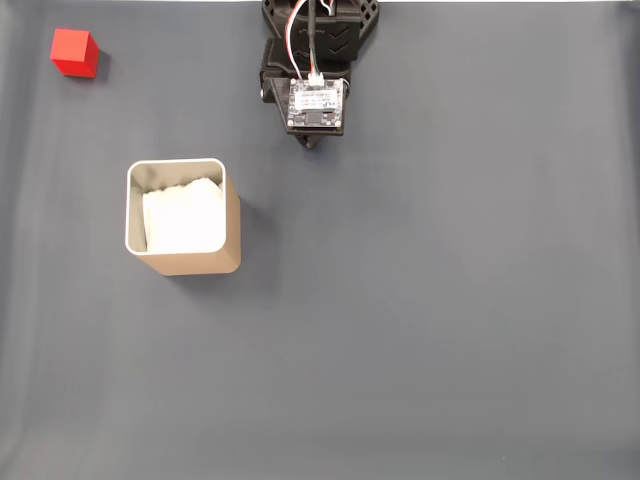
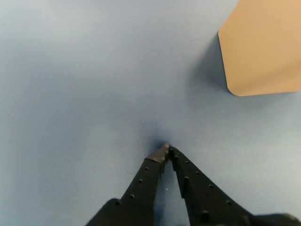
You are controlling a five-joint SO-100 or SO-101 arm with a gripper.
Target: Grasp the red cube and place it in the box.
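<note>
table [image 1: 450, 330]: I see a plain grey-blue surface carrying everything.
arm [image 1: 318, 60]: black, at the top edge of the fixed view, circuit board on top, right of the box.
box [image 1: 182, 217]: tan, upright, white padding inside, left of centre in the fixed view; its tan wall shows at top right in the wrist view.
end effector [image 2: 167, 151]: tips pressed together, nothing between them, low over bare table.
red cube [image 1: 75, 52]: far top-left corner in the fixed view, on the table, well apart from box and arm.

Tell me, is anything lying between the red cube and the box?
No. In the fixed view, bare grey table separates the red cube from the box.
</note>
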